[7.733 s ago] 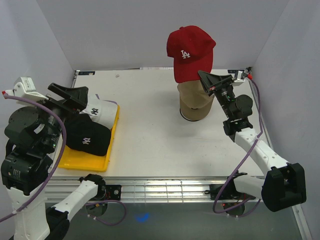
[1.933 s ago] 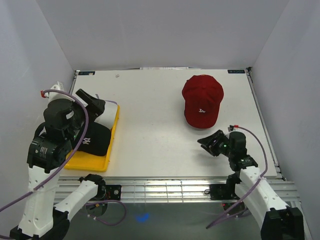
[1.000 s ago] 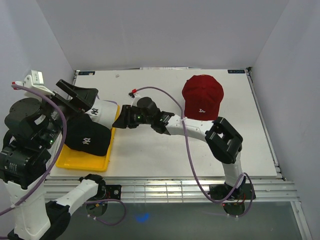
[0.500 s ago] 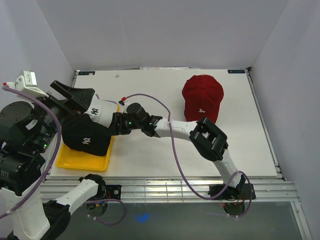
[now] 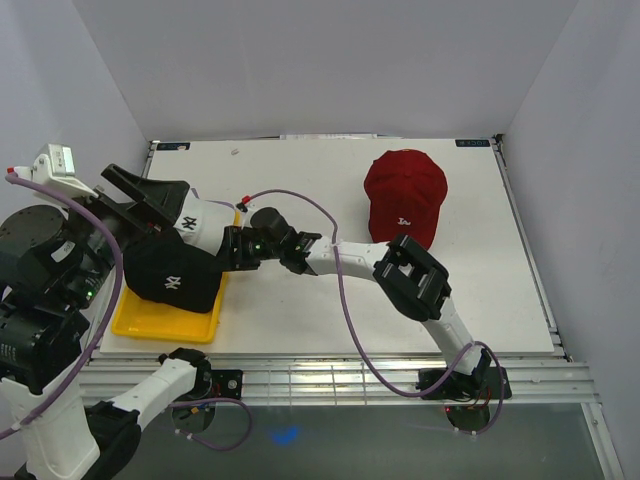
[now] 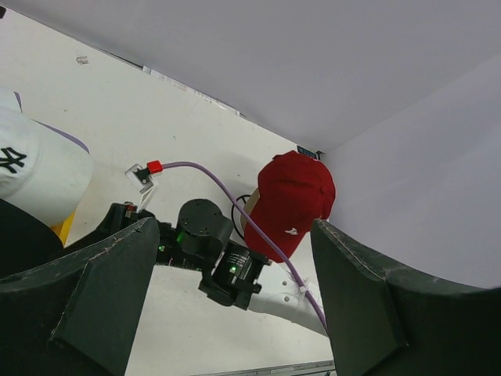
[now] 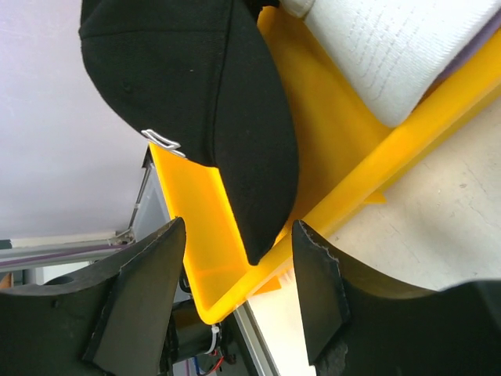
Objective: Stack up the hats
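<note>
The brim of the black cap (image 7: pixel 196 94) is pointed into the parted right gripper (image 7: pixel 239 231), whose arm is stretched low leftward. The left gripper (image 6: pixel 235 225) is held wide apart.

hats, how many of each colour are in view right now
red cap: 1
black cap: 1
white cap: 1
lavender edge under the white cap: 1, too little shows to call it a cap
total: 3 caps clearly seen

In the top view, the small white logo (image 5: pixel 403 222) on the red fabric cap (image 5: pixel 405 185) cannot be read. The yellow plastic tray (image 5: pixel 165 322) is largely hidden under the black fabric cap with white NY (image 5: pixel 175 275). In the right wrist view, the white fabric cap (image 7: pixel 391 47) is cut off by the upper edge.
</note>
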Controlling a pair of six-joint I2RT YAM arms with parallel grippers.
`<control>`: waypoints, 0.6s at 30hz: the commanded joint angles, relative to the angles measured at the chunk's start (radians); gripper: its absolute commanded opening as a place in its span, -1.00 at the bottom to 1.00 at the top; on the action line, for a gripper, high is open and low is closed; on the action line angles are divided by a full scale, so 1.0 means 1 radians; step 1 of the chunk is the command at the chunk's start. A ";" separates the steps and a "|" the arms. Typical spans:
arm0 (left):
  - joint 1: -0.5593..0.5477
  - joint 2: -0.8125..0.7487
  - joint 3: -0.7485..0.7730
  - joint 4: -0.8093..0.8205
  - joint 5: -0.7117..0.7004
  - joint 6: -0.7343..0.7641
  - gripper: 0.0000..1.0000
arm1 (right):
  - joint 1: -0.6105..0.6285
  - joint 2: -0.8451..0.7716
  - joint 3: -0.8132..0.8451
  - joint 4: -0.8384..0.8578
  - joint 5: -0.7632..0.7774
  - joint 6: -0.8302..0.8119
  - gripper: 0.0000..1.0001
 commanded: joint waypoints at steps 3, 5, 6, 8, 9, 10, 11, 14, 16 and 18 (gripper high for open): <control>-0.001 -0.007 0.014 -0.011 -0.002 0.011 0.77 | 0.005 0.018 0.043 0.020 0.006 0.011 0.26; -0.001 -0.008 0.011 -0.011 -0.003 0.011 0.77 | 0.005 0.024 0.043 0.025 -0.001 0.015 0.26; -0.003 -0.007 0.009 -0.011 -0.003 0.009 0.77 | 0.005 0.026 0.048 0.025 -0.002 0.015 0.26; -0.001 -0.008 0.006 -0.010 -0.003 0.009 0.77 | 0.005 0.029 0.046 0.032 -0.002 0.017 0.26; -0.003 -0.010 0.005 -0.010 -0.003 0.009 0.77 | 0.005 0.029 0.048 0.034 -0.004 0.017 0.25; -0.003 -0.011 0.005 -0.010 -0.005 0.009 0.77 | 0.005 0.030 0.048 0.035 -0.004 0.017 0.26; -0.001 -0.013 0.000 -0.008 -0.005 0.011 0.77 | 0.005 0.032 0.049 0.038 -0.005 0.018 0.25; -0.003 -0.016 -0.007 -0.008 -0.008 0.012 0.77 | 0.005 0.035 0.052 0.044 -0.008 0.020 0.25; -0.001 -0.018 -0.008 -0.006 -0.010 0.012 0.77 | 0.005 0.033 0.051 0.049 -0.010 0.021 0.25; -0.003 -0.018 -0.009 -0.008 -0.013 0.017 0.77 | 0.007 0.029 0.045 0.063 -0.011 0.029 0.24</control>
